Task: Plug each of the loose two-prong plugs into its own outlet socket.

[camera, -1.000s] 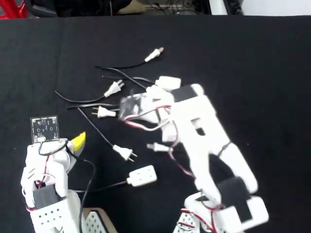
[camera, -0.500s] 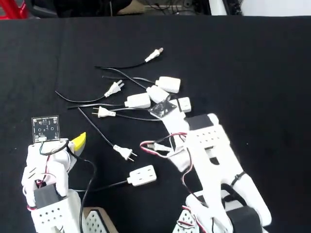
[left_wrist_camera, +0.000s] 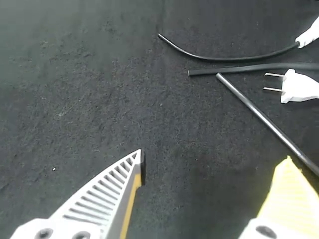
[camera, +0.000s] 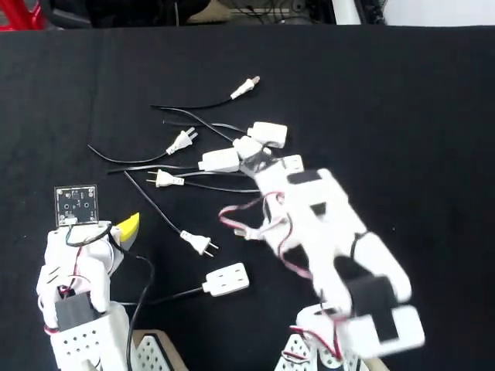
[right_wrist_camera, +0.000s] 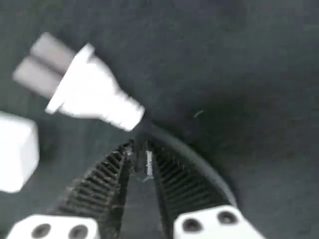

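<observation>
My right claw (right_wrist_camera: pixel 139 149) is closed to a sliver. Its dark ribbed tips sit right at the black cord (right_wrist_camera: pixel 199 164) where it leaves the tail of a white two-prong plug (right_wrist_camera: pixel 89 99). I cannot tell whether they actually bite the cord. That plug lies on the black table (right_wrist_camera: pixel 239 59) just past my tips, prongs pointing away from me, with a white socket block (right_wrist_camera: pixel 15 149) close beside it. From above, my right arm (camera: pixel 325 232) lies across the table with its tip on the near side of the cluster of sockets (camera: pixel 267 134) in the middle. My left claw (left_wrist_camera: pixel 199 199) stands wide open and holds nothing, its white finger (left_wrist_camera: pixel 104 194) and yellow finger (left_wrist_camera: pixel 289 194) hovering over bare cloth. Ahead of it, among black cords, lies a second plug (left_wrist_camera: pixel 296 87), flat and unplugged. From above, my left arm (camera: pixel 77 286) sits at the near left, well apart from the cluster. Also loose are a far plug (camera: pixel 182 141), a near plug (camera: pixel 199 243), and beside that one a lone socket (camera: pixel 228 280).
</observation>
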